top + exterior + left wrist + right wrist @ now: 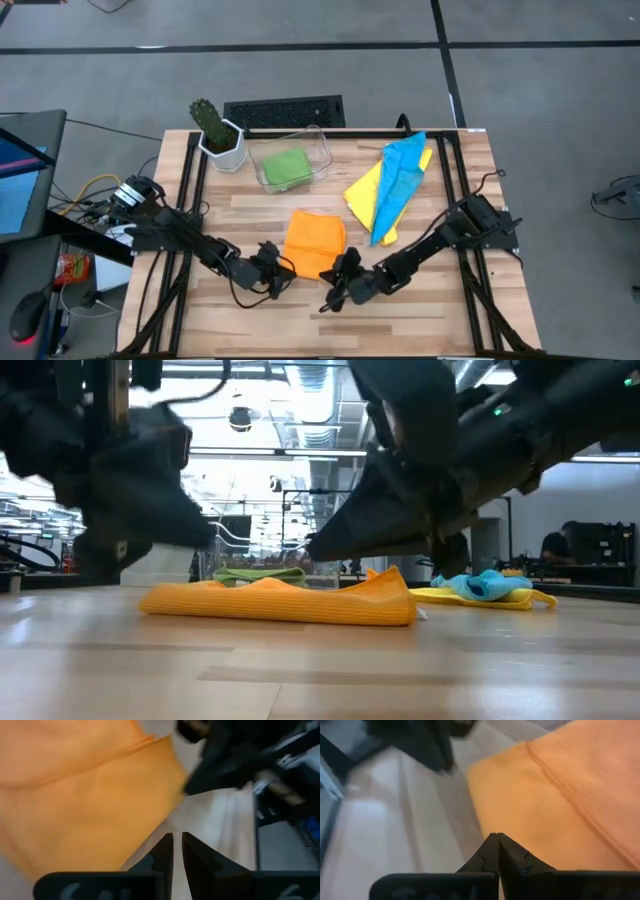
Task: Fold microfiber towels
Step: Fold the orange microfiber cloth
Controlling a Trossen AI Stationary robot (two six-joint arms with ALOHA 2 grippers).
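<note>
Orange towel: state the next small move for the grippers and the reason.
Probably lift both grippers clear and go for the next towel. The orange towel already lies folded on the table; the left gripper and right gripper are shut and hold nothing, while the blue towel and yellow towel lie crumpled.

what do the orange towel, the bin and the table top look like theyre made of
Orange towel: soft woven or knit cloth, matte; fine ribbing and a stitched hem show up close, likely microfiber. Bin: clear, glossy plastic by the look; the green towel shows through its walls. Table top: pale wood planks with visible grain and seams, a light sheen.
</note>
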